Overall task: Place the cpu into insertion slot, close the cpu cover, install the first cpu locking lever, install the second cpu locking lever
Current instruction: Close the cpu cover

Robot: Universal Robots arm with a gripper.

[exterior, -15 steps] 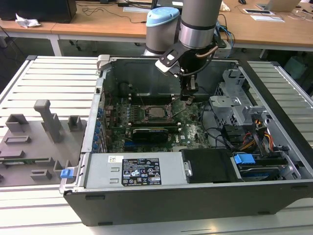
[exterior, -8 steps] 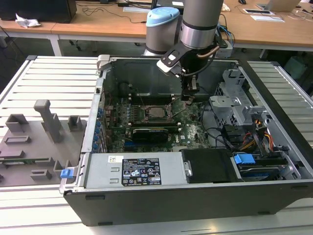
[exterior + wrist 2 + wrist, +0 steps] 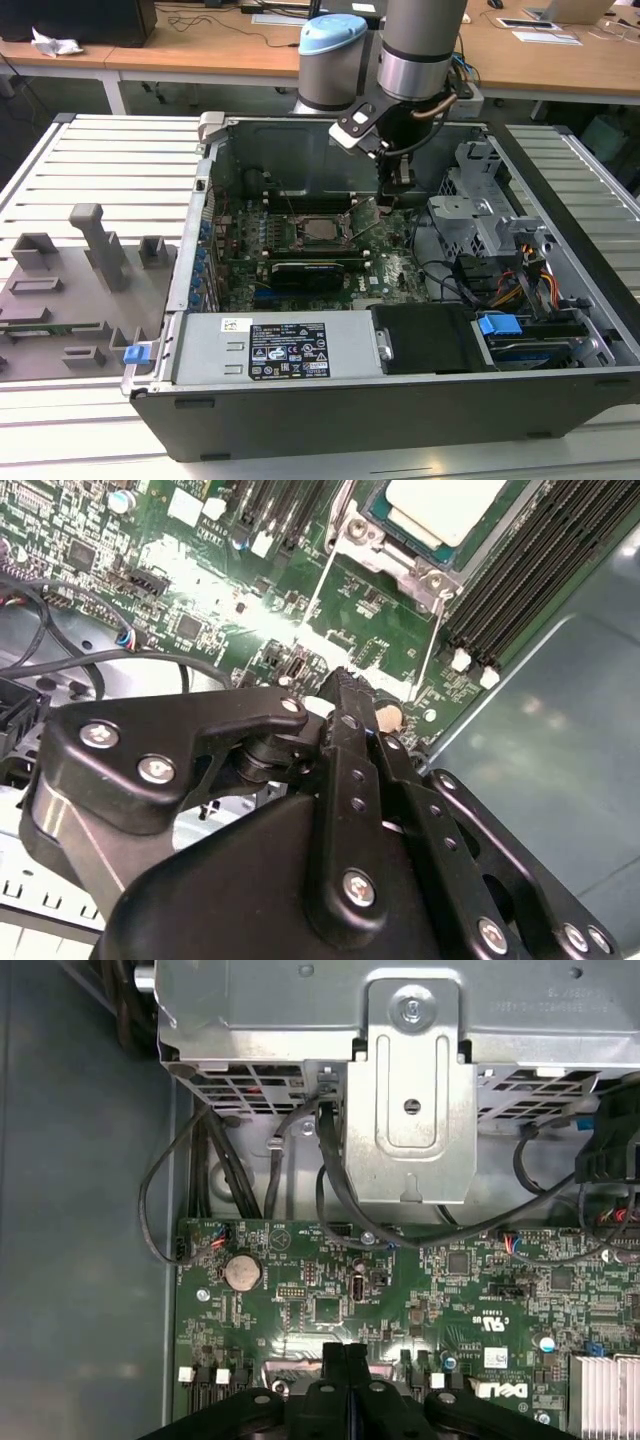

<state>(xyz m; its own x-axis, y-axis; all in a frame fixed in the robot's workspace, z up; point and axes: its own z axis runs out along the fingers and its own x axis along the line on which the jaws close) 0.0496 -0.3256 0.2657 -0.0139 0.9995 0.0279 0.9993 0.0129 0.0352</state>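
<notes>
Black tool (image 3: 345, 688) closed and empty, tips just over the green motherboard (image 3: 200, 580) near the cpu (image 3: 440, 510).

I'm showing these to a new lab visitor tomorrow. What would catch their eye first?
The big grey robot arm hanging down into the open computer case, mid-table in the exterior view, its black claw shut low over the green motherboard. Next, the silvery cpu at the motherboard's middle, just to the exterior view's left of the claw. Then the grey fixture tray on the table at the exterior view's left.
</notes>
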